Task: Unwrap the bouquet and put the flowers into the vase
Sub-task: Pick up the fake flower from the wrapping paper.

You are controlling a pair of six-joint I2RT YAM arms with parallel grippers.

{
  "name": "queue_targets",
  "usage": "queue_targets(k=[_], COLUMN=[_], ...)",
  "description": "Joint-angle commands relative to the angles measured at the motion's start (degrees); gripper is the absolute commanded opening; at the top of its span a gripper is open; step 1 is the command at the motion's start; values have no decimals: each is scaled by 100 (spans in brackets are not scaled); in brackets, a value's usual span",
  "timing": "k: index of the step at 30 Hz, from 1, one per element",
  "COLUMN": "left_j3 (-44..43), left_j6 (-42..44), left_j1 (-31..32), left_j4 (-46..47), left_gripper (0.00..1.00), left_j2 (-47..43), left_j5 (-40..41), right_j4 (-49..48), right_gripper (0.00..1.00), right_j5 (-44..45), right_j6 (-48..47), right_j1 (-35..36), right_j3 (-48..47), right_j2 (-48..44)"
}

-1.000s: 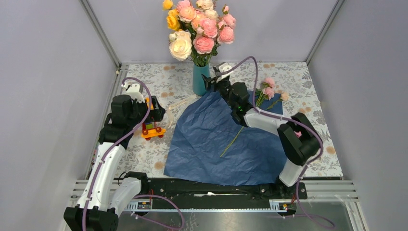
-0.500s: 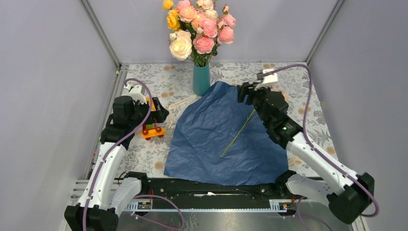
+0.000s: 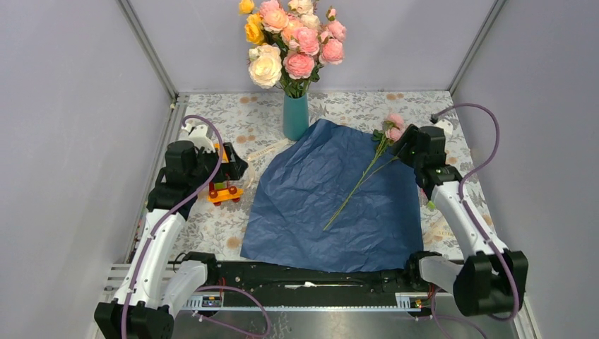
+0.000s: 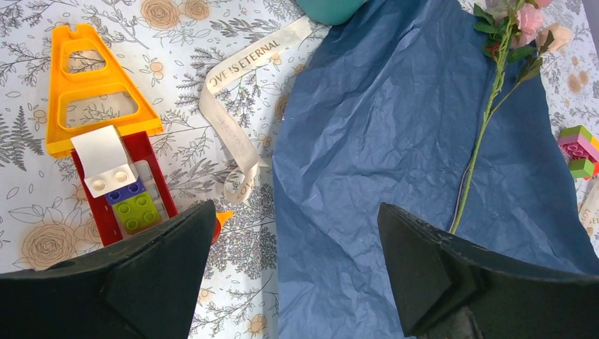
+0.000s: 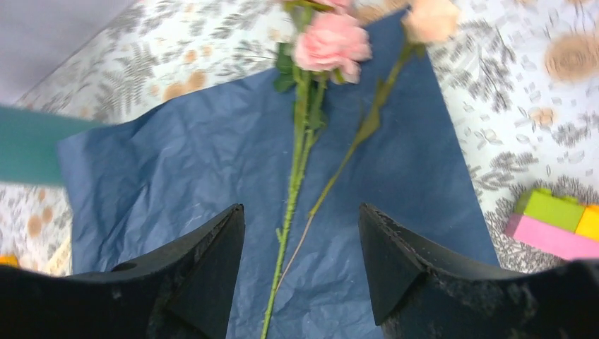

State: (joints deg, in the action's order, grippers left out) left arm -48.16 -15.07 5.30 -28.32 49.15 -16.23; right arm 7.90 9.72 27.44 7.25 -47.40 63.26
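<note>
On the floral bench [image 3: 212, 219] the blue paper [image 3: 311, 205] lies spread flat, unwrapping apparently done, the pink flowers [image 3: 390, 128] loose upon it and not yet in the teal vase [image 3: 295, 116]; right pincer [image 5: 300, 212] hovers parted and empty above the stems, left pincer [image 4: 297, 212] wide, holding nothing.

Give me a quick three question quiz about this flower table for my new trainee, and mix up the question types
1. True or false: the loose pink flowers already stand in the teal vase.
2. What lies under their stems? A) blue paper B) a plate C) a towel
3. Fill in: the arm with its open jaws nearest those flowers is the ____ one.

Key: 1 false; 2 A; 3 right, the right arm.
</note>
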Motion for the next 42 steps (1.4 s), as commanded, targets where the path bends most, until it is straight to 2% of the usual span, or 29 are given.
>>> queue_targets(k=[1,7,11,21,28,42], left_j3=[-27,-18,-1,-8,9,17], left_j6=[-53,-122,-162,-180,-180,-198], left_j1=[6,6,4,-3,-3,-3], left_j4=[344,393,430,426,432,432], left_gripper=[92,92,92,92,92,92], left_j2=[-184,-229,-229,-212,-197,-195], left_j5=[87,79,13,-60,-80,-100], right_j4=[-332,-896,-1238,-1125,-1200,-420], right_gripper=[66,65,60,57,50,45], right_j5=[-430,-31,-60,604,671,448], right_j6=[1042,1567,1881,2128,2303,2217], right_j1=[-500,-660,-689,-689,-852,-857], right_j3=[116,60,-5,-394,-695,-1610], right_j2=[514,1468,2048,2923,3429,4087])
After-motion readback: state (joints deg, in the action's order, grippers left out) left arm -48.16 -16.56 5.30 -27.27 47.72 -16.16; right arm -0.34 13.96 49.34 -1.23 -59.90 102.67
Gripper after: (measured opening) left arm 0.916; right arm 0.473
